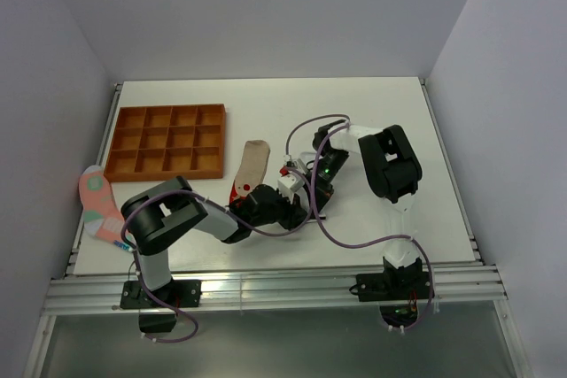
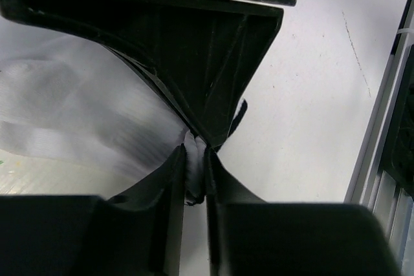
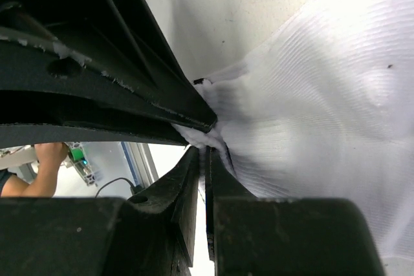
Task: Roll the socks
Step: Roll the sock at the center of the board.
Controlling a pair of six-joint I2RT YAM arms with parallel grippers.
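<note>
- The white sock (image 3: 310,95) is held low at the middle of the counter (image 1: 372,112), between the two arms. Much of its ribbed fabric is spread beside the grips.
- The left end effector (image 2: 195,159) is closed on a small bunch of the white fabric. The pinch is taken at an edge, probably so that the edge can be lifted and turned over.
- The right end effector (image 3: 206,143) is likewise clamped on a fold of the same sock, nearly tip to tip with the left. The fabric is thus gripped at two close spots.
- The roll is judged barely begun, since no tight coil is seen.
- The beige sock (image 1: 254,161) is laid just behind the arms, with a red spotted part (image 1: 239,190) at its near end.
- A pink sock (image 1: 97,205) is set at the left edge, near the brown tray (image 1: 159,173), apart from the working spot.
</note>
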